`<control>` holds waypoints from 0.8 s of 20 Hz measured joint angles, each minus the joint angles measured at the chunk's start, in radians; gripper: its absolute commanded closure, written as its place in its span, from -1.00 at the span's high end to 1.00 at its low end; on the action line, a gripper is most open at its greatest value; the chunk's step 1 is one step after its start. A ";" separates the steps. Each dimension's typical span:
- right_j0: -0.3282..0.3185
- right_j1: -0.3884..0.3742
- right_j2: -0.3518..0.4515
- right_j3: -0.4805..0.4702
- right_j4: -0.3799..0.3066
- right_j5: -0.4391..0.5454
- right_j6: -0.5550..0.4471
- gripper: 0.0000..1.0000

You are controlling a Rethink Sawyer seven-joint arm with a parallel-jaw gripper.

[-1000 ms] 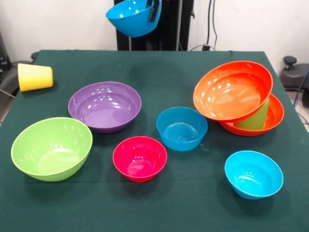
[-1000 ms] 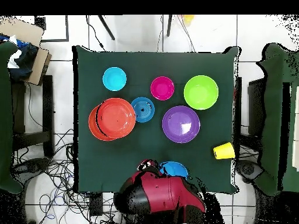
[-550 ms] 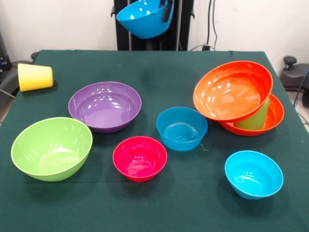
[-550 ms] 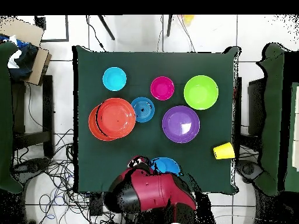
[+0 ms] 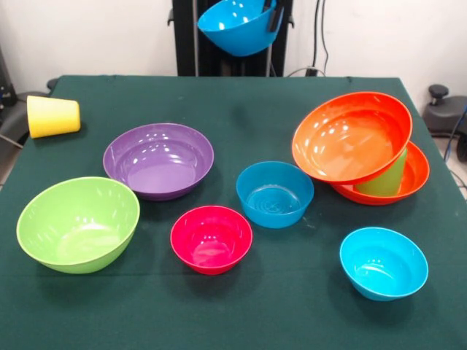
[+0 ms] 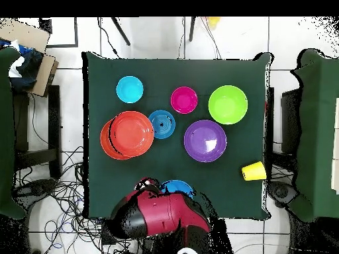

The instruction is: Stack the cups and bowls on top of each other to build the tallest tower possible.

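Blue bowl (image 5: 239,25) hangs tilted high above the bench's (image 5: 241,109) far edge, its rim pinched by the gripper's (image 5: 274,16) dark fingers. On the bench, the tower (image 5: 361,149) shows a tilted orange bowl leaning on a green cup (image 5: 385,179) inside a second orange bowl.

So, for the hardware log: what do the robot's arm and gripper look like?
From overhead, the arm is a bulky, rounded shell in glossy dark red with black sections. In the front view, only two slim black fingers of the gripper show. No markings are legible.
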 measured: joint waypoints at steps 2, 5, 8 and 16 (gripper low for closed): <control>0.007 0.000 0.003 -0.001 0.010 0.009 0.000 -1.00; 0.033 0.000 0.008 -0.007 0.038 0.034 0.000 -1.00; 0.054 0.000 0.009 -0.013 0.057 0.057 0.000 -1.00; 0.117 -0.002 0.010 -0.042 0.108 0.126 0.000 -1.00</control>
